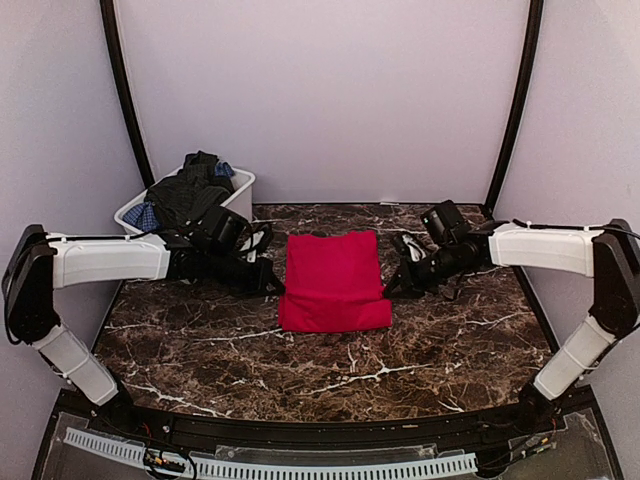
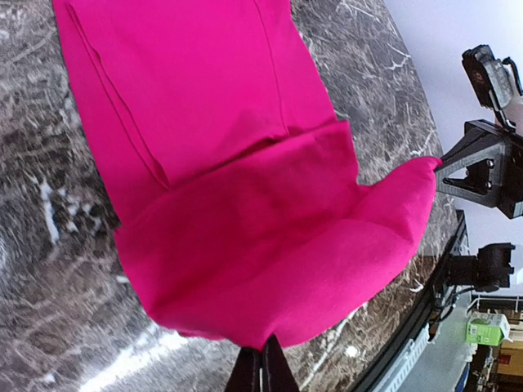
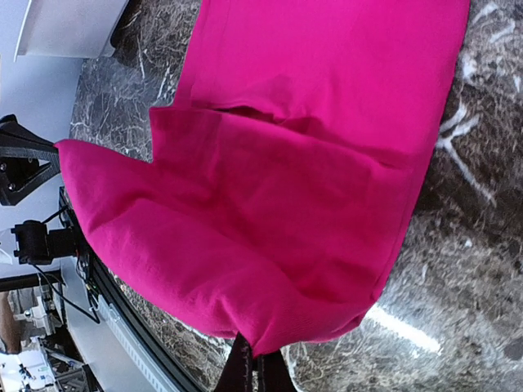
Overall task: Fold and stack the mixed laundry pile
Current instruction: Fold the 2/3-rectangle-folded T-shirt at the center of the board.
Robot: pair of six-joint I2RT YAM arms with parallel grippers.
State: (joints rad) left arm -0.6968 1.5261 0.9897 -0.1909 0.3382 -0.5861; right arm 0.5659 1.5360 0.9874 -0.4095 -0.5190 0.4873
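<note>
Status: mid-fold on the red cloth (image 1: 333, 280). It lies flat in the middle of the table (image 1: 330, 370), between the two arms.

Left gripper (image 1: 274, 284) is clamped on the cloth's left corner. In the left wrist view the fingers (image 2: 263, 369) are pinched together with fabric between them. Right gripper (image 1: 393, 283) mirrors it on the right corner, and its fingers (image 3: 253, 371) are closed on the hem too. Each wrist view shows the other gripper holding its corner up in a small peak.

The near part of the cloth is doubled over the rest, so I read this as the fold-over step (roughly a third of the way across, as far as I can judge).

Next move, as I see it:
- carry both corners toward the far edge together, same pace, so the crease runs straight
- keep them low so the flap doesn't sag in the middle
- set down with edges lined up, then let go

The rest of the laundry pile (image 1: 190, 190) sits in the white bin (image 1: 243, 185) at far left, with dark fabric on top and a bit of blue check (image 1: 145, 215) showing. None of it is folded yet, so the task is at an early stage.
</note>
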